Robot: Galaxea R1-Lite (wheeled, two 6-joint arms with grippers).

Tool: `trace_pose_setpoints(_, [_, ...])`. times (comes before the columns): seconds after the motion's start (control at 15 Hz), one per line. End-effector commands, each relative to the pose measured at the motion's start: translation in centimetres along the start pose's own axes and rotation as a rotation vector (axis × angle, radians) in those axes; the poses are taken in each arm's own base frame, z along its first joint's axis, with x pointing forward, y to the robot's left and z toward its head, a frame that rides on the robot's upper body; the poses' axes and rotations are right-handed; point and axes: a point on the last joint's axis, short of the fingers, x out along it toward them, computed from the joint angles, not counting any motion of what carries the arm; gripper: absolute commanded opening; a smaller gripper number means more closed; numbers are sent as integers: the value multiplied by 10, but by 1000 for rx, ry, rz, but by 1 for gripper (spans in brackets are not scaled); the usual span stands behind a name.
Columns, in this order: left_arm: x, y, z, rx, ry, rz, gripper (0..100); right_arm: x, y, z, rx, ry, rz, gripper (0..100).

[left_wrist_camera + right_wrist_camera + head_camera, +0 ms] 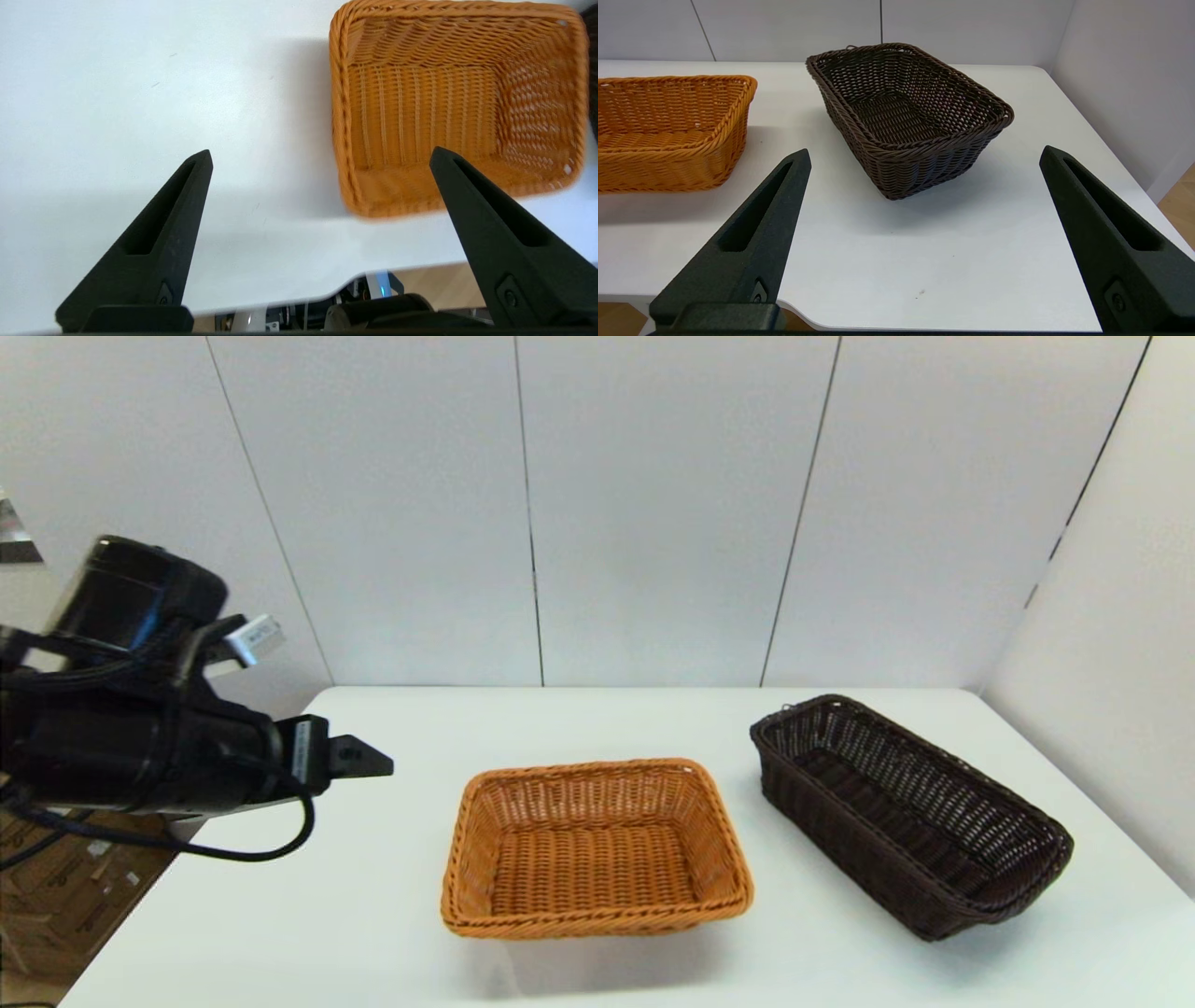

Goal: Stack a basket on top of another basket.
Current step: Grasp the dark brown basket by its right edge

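White table (pixel 373 915): dark brown wicker basket (pixel 910 812) at three o'clock of orange wicker basket (pixel 595 847), unstacked; left gripper (pixel 320 158) and right gripper (pixel 924 156) both gape empty.

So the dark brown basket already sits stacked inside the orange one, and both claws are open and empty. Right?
Not quite. The dark brown basket is not stacked: the head view shows it on the table, apart from the orange basket, on its right. The rest holds: left claw and right claw are open and empty.
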Motion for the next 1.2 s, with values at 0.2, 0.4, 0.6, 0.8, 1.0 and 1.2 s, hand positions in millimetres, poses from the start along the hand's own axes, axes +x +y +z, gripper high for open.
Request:
trace_pose_setpoints(0.2, [-107, 38, -89, -51, -268, 50, 100, 0, 0, 0, 0, 0, 1, 100])
trace_pose_setpoints(0.4, [-124, 57, -137, -96, -298, 30, 100, 0, 0, 0, 0, 0, 0, 100])
trace_pose_setpoints(0.6, [-135, 73, -175, -126, -309, 27, 100, 0, 0, 0, -5, -1, 1, 100])
trace_pose_setpoints(0.8, [-142, 85, -211, -163, -362, 54, 100, 0, 0, 0, -3, -3, 0, 100])
trace_pose_setpoints(1.0, [-147, 92, -234, -182, -385, 61, 100, 0, 0, 0, -5, 0, 0, 100])
trace_pose_setpoints(1.2, [-148, 92, -237, -265, -363, 65, 100, 0, 0, 0, -2, 0, 0, 100])
